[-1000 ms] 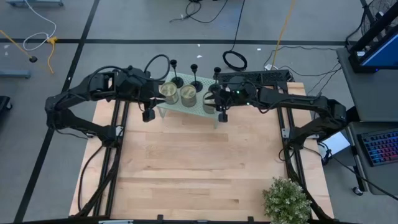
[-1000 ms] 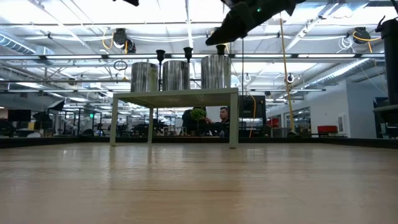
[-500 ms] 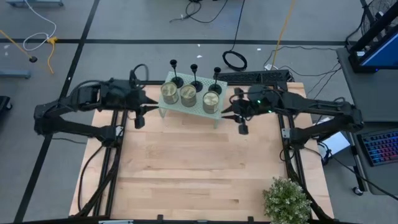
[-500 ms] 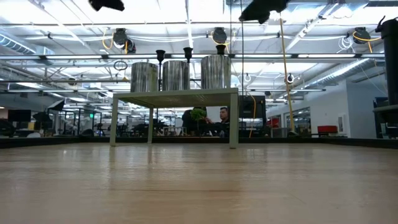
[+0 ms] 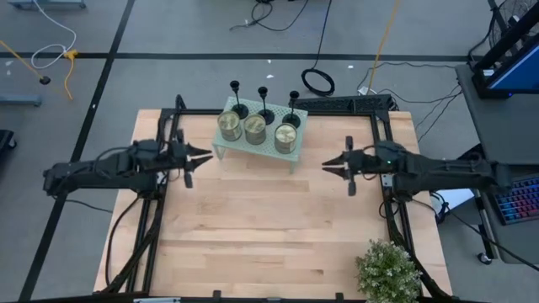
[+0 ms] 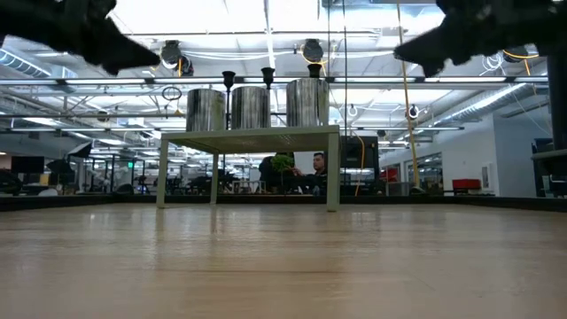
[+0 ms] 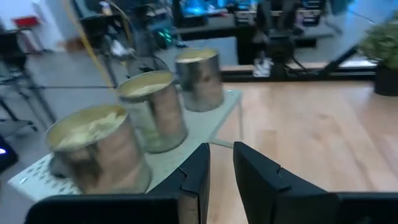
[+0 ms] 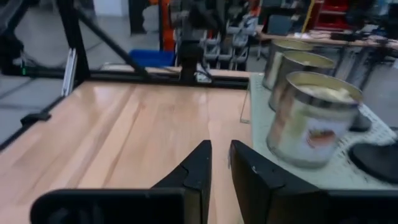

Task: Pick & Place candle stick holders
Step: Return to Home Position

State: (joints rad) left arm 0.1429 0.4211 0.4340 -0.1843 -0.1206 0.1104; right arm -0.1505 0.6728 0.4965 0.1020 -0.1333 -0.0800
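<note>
Three black candle stick holders stand on their round bases along the far edge of a small pale green stand. The low view shows their stems and cups behind the tins. My left gripper hovers left of the stand, pointing at it. A narrow gap shows between its fingers, with nothing in it. My right gripper hovers right of the stand, also pointing at it. Its fingers stand a slit apart and are empty.
Three metal tins stand on the stand in front of the holders. A potted plant sits at the near right corner. A power strip and a cable coil lie beyond the far edge. A person sits in the room behind.
Both grippers have drawn back from the stand and sunk. The left one went toward the table's left edge, the right one toward the right edge and a little nearer. Both have tipped up to point about level. The holders and tins have stayed in place.
</note>
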